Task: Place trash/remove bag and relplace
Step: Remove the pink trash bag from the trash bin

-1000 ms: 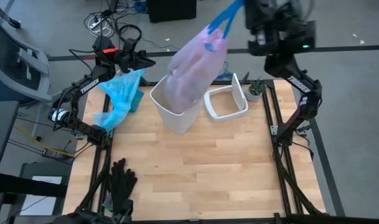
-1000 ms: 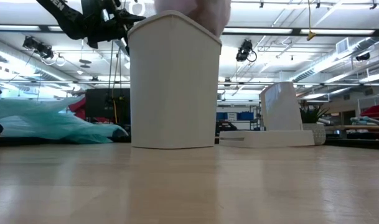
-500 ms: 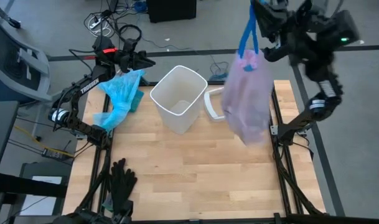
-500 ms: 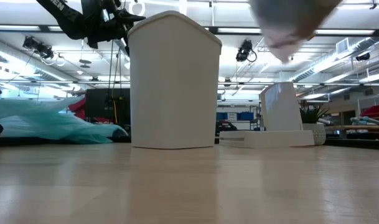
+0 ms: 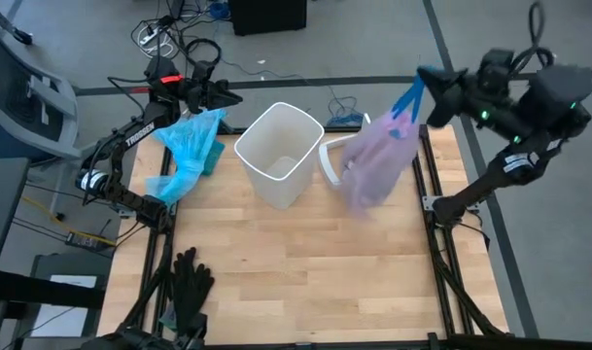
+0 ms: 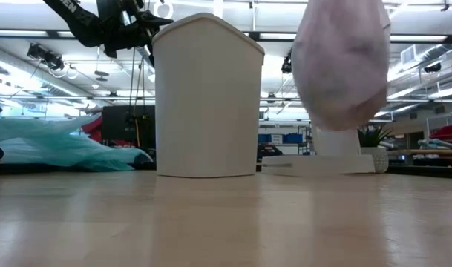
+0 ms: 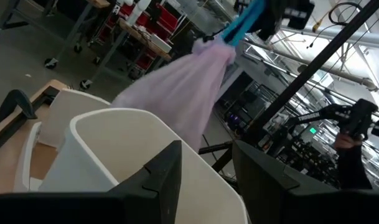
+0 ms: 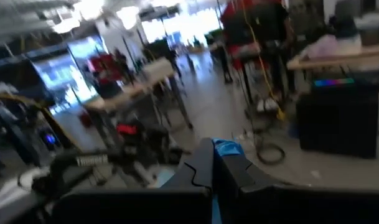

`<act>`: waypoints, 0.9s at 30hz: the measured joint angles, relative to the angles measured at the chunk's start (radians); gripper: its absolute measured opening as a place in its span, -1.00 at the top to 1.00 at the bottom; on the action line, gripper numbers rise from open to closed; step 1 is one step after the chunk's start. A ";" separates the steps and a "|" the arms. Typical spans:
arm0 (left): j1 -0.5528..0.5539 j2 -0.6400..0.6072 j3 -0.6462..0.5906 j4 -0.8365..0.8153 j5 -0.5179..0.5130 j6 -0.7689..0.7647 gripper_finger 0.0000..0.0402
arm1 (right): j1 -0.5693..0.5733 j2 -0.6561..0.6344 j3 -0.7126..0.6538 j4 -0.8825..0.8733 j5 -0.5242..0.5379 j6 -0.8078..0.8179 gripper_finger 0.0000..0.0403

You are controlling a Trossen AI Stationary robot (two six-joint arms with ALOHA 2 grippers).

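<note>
Over the bench's [image 5: 305,262] right rear corner, right gripper [image 5: 427,83] high up, fingers closed on the blue drawstring [image 5: 406,99] of the bag [image 5: 373,165]. Bag hangs full, pale pink, clear of the bench, beside the white bin [image 5: 278,154] and over the white bin lid [image 5: 359,160] lying at the rear. Low view: bag's belly [image 6: 343,63] in the air right of the bin [image 6: 207,96], not touching it. Bin upright, no liner in it.

Left gripper [image 5: 221,95] at the left rear corner, just behind the bin's rim, above a crumpled light-blue plastic bag [image 5: 187,148]; fingers [image 7: 167,180] parted, holding nothing. Bin rim shows right in front of them in the left wrist view.

Black gloves [image 5: 187,287] lie at the near left edge of the bench.
</note>
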 joint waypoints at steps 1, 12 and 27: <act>0.000 -0.001 0.000 0.000 0.000 0.000 0.24 | 0.028 0.002 0.000 -0.044 0.023 0.043 1.00; 0.001 -0.045 0.000 0.001 -0.019 -0.022 0.24 | 0.162 0.012 -0.001 -0.371 0.043 0.452 1.00; 0.001 -0.080 0.000 -0.001 -0.037 -0.048 0.24 | 0.157 0.005 -0.103 -0.586 -0.329 0.830 1.00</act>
